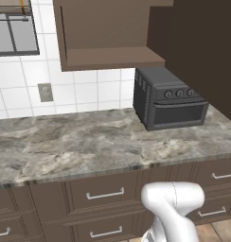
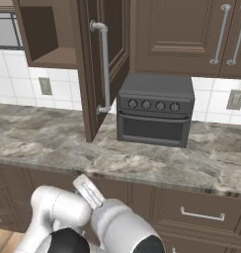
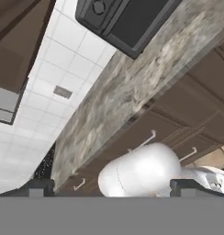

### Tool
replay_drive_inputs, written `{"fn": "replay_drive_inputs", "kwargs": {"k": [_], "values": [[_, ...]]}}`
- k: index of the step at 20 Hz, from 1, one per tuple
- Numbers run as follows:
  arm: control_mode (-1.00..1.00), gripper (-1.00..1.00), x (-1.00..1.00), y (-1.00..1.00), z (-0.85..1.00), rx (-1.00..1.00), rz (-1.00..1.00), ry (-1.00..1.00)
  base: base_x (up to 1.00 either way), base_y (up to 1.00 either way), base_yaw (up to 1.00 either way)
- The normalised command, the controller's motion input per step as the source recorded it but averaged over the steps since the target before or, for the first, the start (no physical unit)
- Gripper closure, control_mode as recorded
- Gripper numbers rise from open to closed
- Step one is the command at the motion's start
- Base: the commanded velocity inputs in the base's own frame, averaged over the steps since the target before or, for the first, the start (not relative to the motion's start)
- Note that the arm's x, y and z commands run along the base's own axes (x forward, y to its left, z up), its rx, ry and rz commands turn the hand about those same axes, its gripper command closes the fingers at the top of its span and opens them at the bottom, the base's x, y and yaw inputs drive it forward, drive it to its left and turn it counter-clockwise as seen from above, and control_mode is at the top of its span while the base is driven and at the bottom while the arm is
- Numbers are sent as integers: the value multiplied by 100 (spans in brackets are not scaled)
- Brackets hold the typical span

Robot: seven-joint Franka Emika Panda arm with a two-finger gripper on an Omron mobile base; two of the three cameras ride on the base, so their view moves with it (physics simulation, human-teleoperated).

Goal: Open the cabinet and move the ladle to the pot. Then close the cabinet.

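The cabinet (image 2: 48, 37) hangs on the wall above the counter with its door (image 2: 100, 74) swung wide open; the door's long silver bar handle (image 2: 105, 69) faces me. In the left base view the same cabinet (image 1: 108, 38) shows from the front, and its open door (image 1: 202, 52) is the dark slab at the right. No ladle lies on the part of the shelf I see. The ladle and the pot are out of view. My gripper (image 3: 111, 187) is low in front of the drawers, tilted up toward the counter, its fingertips (image 3: 40, 186) far apart with nothing between them.
A black toaster oven (image 2: 154, 116) stands on the marble counter (image 1: 79, 142) just right of the open door. Closed wall cabinets with bar handles (image 2: 221, 34) hang above it. Drawers (image 1: 104, 194) run below the counter edge. A wall outlet (image 1: 45, 92) sits on the white tiles.
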Motion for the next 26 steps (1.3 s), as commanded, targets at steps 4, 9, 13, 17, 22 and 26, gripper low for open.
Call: {"fn": "replay_drive_inputs", "kwargs": {"k": [4, 9, 13, 17, 22, 26], "values": [[-100, -100, 22, -39, -21, 23, -1, -19, 0, 0, 0], [-100, -100, 41, -30, -1, 23, 0, -8, 0, 0, 0], [-100, -100, 61, -12, 8, 11, 2, 15, 0, 0, 0], [-100, -100, 57, -16, 12, 10, 3, 22, 0, 0, 0], [-100, -100, 65, -28, 17, 11, 6, 36, 0, 0, 0], [-100, -100, 62, -47, 11, 14, 8, 34, 0, 0, 0]]}}
